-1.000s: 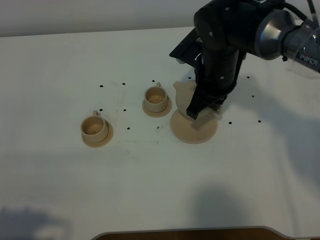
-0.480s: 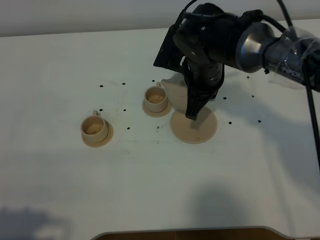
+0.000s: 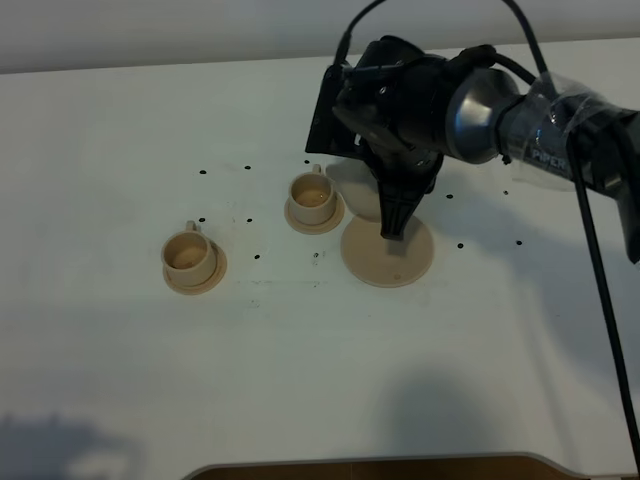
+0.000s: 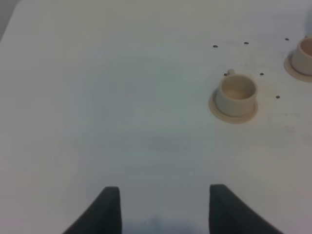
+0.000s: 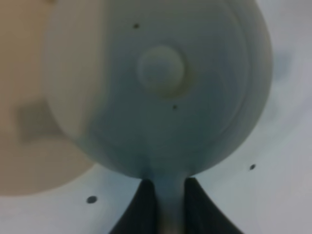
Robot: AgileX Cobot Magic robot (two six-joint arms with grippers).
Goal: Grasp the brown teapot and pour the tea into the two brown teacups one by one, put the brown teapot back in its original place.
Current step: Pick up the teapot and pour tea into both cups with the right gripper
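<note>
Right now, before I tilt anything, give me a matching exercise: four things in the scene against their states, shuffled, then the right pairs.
Things
1. brown teapot
2. wide saucer
3. left gripper
4. teacup beside the wide saucer

States
A. open, over the table
B. standing on its own small saucer
C. nothing standing on it
D. clamped in the shut right gripper

Pairs: 1-D, 2-C, 3-A, 4-B
</note>
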